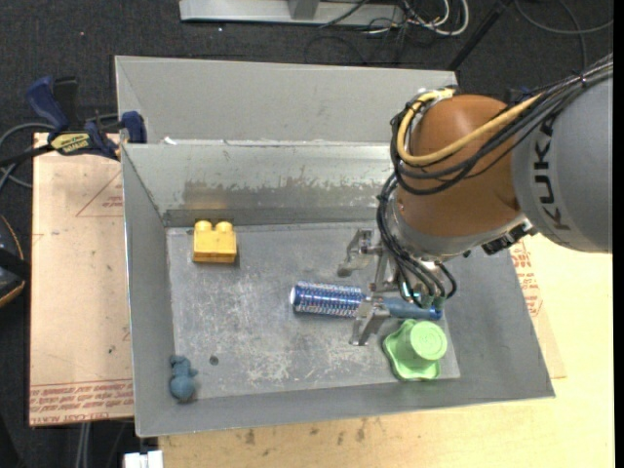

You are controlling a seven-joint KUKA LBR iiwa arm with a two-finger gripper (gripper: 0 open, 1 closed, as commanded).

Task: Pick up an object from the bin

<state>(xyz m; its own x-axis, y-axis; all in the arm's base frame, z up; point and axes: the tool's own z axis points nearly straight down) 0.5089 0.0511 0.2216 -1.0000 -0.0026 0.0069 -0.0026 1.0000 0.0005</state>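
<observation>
In the right half of the bin point(146, 261): claw point(362, 291) spread wide over a blue bristled roller brush point(327, 300).
Nearest, a small blue-grey figure point(182, 378) lies at lower left and a green capped piece point(416, 349) at lower right. Just above it, the brush lies on the floor between the claw's parted fingers, gripping nothing. Farthest, a yellow brick point(214, 242) sits upper left, by the back wall.

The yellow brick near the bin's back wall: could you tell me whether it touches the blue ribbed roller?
Apart. The camera view shows bare bin floor between the yellow brick and the blue ribbed roller.
</observation>
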